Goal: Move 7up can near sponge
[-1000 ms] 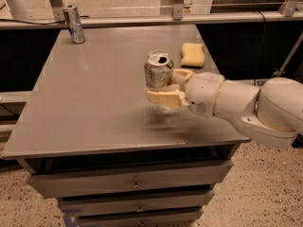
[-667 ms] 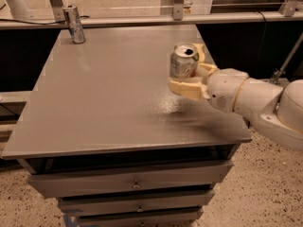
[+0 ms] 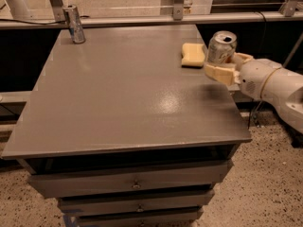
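Beside sponge (image 3: 193, 54), gripper (image 3: 224, 63) clasps 7up can (image 3: 221, 44) (label seemingly illegible).

You're in a lab or workshop-type room; grey metal surface (image 3: 128, 93) over stacked drawers (image 3: 135, 183); speckled hard floor (image 3: 267, 183); metal rail (image 3: 142, 21) behind; your tool (image 3: 226, 63) sits at the surface's right edge, clamped round the 7up can (image 3: 221, 45).

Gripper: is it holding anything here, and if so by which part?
The gripper holds the 7up can by its lower body, a finger on each side, close beside the sponge.
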Controlling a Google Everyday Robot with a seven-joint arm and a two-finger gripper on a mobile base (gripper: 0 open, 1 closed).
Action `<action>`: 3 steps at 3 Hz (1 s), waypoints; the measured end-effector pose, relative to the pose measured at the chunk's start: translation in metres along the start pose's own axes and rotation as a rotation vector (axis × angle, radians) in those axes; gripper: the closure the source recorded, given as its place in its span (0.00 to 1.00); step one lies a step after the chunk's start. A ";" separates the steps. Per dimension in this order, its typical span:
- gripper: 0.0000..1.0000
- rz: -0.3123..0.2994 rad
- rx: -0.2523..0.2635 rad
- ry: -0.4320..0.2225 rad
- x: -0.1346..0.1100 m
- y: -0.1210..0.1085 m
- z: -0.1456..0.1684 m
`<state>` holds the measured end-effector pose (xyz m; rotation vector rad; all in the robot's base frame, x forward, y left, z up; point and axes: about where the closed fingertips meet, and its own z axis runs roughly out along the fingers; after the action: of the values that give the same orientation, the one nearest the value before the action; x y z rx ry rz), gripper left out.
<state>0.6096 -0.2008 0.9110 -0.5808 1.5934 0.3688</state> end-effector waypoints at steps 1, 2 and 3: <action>1.00 0.017 0.073 0.024 0.017 -0.043 0.003; 1.00 0.039 0.100 0.030 0.034 -0.066 0.016; 1.00 0.063 0.082 0.022 0.046 -0.069 0.038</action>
<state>0.6780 -0.2429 0.8681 -0.4741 1.6430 0.3427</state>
